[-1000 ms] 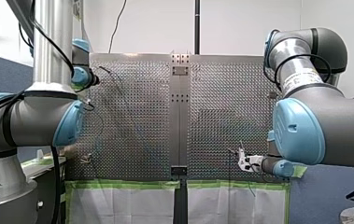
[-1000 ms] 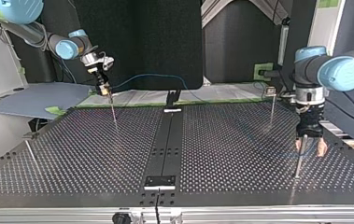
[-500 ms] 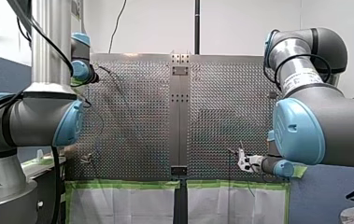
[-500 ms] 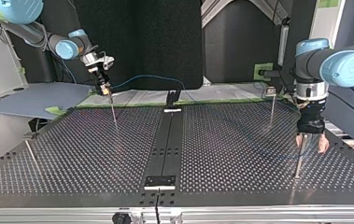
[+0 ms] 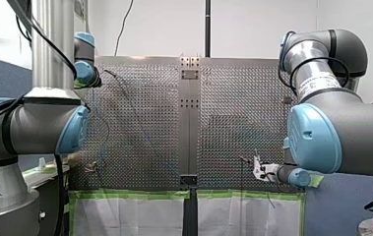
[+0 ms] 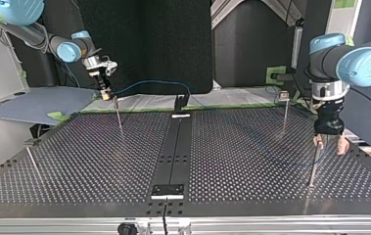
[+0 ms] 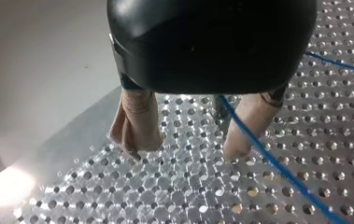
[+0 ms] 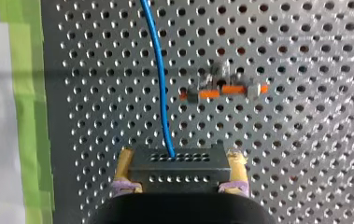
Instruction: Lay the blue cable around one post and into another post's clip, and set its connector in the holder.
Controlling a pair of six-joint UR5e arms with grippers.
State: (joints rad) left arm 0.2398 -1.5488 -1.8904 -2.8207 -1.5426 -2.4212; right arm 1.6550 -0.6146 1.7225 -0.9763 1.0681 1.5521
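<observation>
Right claw (image 8: 180, 157) tilted, seemingly clamping connector (image 8: 177, 171).

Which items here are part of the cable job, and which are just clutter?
Job: blue cable; connector, gripped in the jaws of my right gripper; my left gripper, jaws open around the cable; posts; orange fixture ahead of the connector.
Lying about: green tape; grey sheet beside the table.

Left wrist: cable (image 7: 282, 161) upper run hidden behind my left gripper (image 7: 184, 149) body; lower run cut by edge.
Right wrist: connector (image 8: 180, 170) hides inner faces of my right gripper (image 8: 180, 156).
Front: cable too faint to trace.
</observation>
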